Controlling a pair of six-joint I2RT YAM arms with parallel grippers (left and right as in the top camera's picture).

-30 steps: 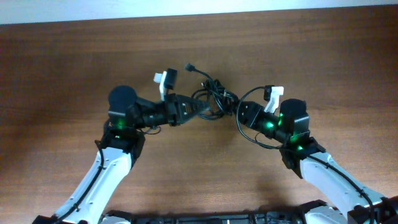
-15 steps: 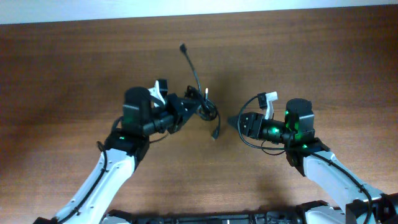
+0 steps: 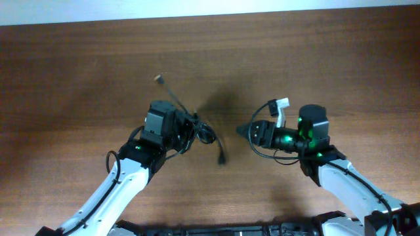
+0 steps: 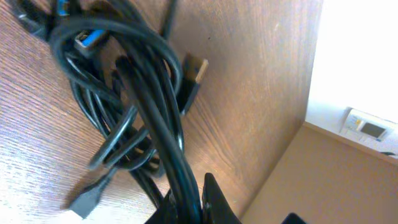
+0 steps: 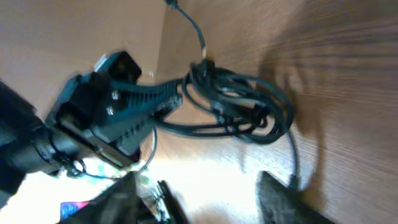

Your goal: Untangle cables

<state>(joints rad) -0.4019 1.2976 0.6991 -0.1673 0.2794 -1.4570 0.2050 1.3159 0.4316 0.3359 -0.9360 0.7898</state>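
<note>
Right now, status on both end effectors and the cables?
Left end effector shut on the cables, tangled. Right end effector open, empty. Nothing blocking.

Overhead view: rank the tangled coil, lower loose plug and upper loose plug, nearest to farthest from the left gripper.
1. tangled coil: clamped in the left gripper, at its tip.
2. lower plug: below and right of it.
3. upper plug: up and left, farthest.

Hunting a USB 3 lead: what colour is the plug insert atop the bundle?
Blue plug insert among the cables, clearest in left wrist view.
</note>
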